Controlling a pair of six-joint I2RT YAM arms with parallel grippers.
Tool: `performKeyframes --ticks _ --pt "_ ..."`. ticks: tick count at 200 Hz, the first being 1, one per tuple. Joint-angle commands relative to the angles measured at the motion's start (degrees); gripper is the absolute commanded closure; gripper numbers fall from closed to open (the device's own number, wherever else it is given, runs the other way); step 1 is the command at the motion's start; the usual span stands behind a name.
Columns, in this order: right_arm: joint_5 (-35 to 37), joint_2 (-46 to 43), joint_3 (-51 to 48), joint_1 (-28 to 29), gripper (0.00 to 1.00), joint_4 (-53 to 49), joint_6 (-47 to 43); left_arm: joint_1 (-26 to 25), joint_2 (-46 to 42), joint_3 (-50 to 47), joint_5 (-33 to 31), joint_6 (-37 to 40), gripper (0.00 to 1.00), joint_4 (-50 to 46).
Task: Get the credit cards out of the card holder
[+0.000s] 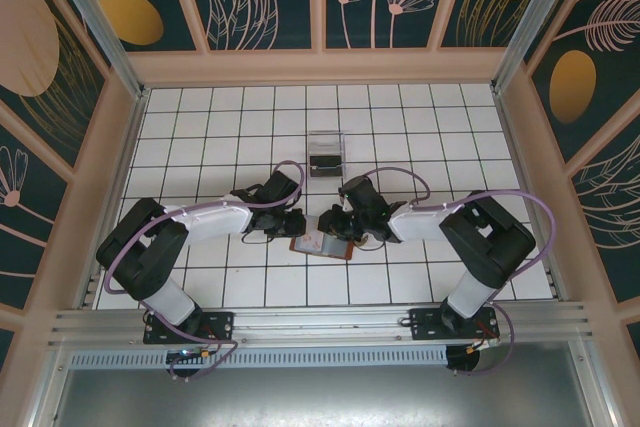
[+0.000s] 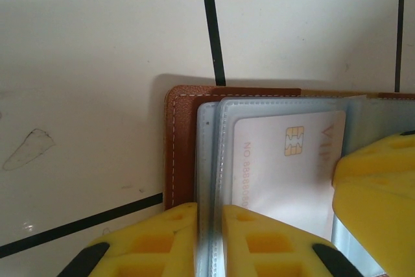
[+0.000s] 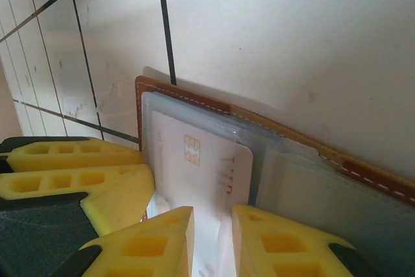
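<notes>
- The card holder [image 1: 322, 246] lies open on the white tiled table [image 1: 200, 137], toward the near edge and between the two arms; seen from above, both wrists cover most of it, leaving a brown rim and a pale patch
- The left gripper [image 1: 296, 225] reaches in from the left and the right gripper [image 1: 334, 227] from the right, their tips almost meeting over the holder; the fingers cannot be made out from above
- In the left wrist view the left gripper [image 2: 209, 218] is nearly closed: its yellow fingers [image 2: 149, 241] leave a narrow slot filled by the edges of the holder's clear sleeves [image 2: 209, 160], which it appears to pinch, though the contact is blurred and cut off at the bottom edge
- A pale credit card [image 2: 279, 160] with a gold chip sits inside a sleeve; its print is faint, and its right end is mostly in view beside the right gripper's yellow finger [image 2: 376, 186]
- In the right wrist view the right gripper [image 3: 213, 218] also has its fingers close together, with pale plastic running into the gap; whether that is the credit card [image 3: 201, 160] or a sleeve, and whether the pads press on it, cannot be told
- Whether the cloudy sleeves to the right of the card hold more cards cannot be told
- A clear box [image 1: 326, 152] stands farther back on the table, well apart from the holder, with something dark inside that is too small to identify
</notes>
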Motion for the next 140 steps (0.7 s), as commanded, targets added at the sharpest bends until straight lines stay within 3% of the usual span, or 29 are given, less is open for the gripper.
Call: performKeyframes --ticks 1,89,140 --pt "1.2 0.3 -0.4 0.0 0.77 -0.9 -0.1 -0.6 2.0 -1.6 -1.3 -0.5 0.82 -4.6" --pt "4.3 -1.9 -0.6 0.0 0.78 -4.6 -1.2 -0.6 2.2 -1.5 -1.4 -0.3 0.82 -4.9" --pt "2.2 -4.5 -2.9 0.0 0.77 0.5 -0.5 -0.6 2.4 -1.2 -1.4 -0.3 0.82 -5.0"
